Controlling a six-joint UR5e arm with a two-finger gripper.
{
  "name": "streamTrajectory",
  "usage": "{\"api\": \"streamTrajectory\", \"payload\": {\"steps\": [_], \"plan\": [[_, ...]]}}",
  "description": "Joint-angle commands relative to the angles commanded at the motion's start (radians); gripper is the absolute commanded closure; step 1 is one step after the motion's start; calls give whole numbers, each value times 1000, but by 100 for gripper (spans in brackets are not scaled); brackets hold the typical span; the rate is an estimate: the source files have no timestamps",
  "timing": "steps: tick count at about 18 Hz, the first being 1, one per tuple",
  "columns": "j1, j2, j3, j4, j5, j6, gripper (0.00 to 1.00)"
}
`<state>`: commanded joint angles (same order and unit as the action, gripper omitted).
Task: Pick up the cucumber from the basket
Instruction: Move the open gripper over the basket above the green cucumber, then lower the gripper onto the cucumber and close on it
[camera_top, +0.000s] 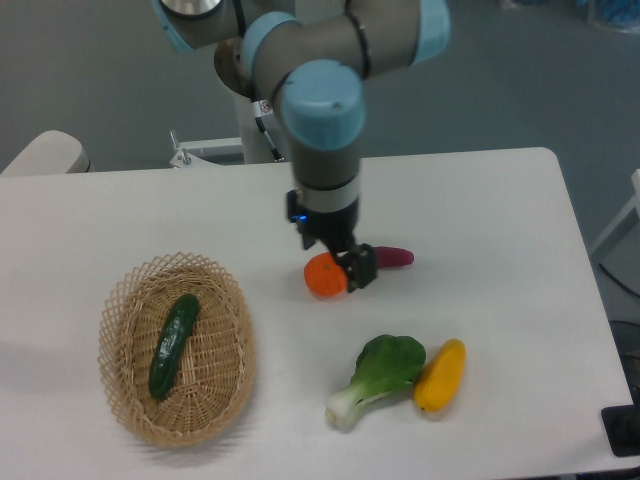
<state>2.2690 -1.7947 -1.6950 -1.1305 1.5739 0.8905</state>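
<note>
the gripper (352, 268) hangs above the table (500, 220) in front of an orange (324, 277), its fingers pointing down; whether they are apart or together cannot be told from this angle, and nothing is seen held in them. it seems to be in transit toward its target, not yet placed for a grasp. the cucumber (173, 345) lies well off to the gripper's left and nearer the camera, flat in the basket (235, 370), along its length. it is slim, dark green, glossy and slightly curved, lying free, with nothing else in the basket.
</note>
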Motion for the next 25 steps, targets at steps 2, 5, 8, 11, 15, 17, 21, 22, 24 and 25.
{"api": "streamTrajectory", "payload": {"steps": [2,5,8,11,15,17,21,22,24,25], "plan": [[-42,-23,1,2,0,-164,0],[-94,-81,34,9,0,-368,0],[-143,-132,58,15,-2,-465,0],[-169,-175,57,17,-35,-469,0],[-184,-221,46,67,-86,-463,0],[-201,-245,37,122,-87,-466,0],[-212,-255,29,133,-89,-466,0],[-218,-259,29,135,-89,-470,0],[-224,-267,28,149,-91,-482,0],[-235,-275,28,155,-89,-486,0]]}}
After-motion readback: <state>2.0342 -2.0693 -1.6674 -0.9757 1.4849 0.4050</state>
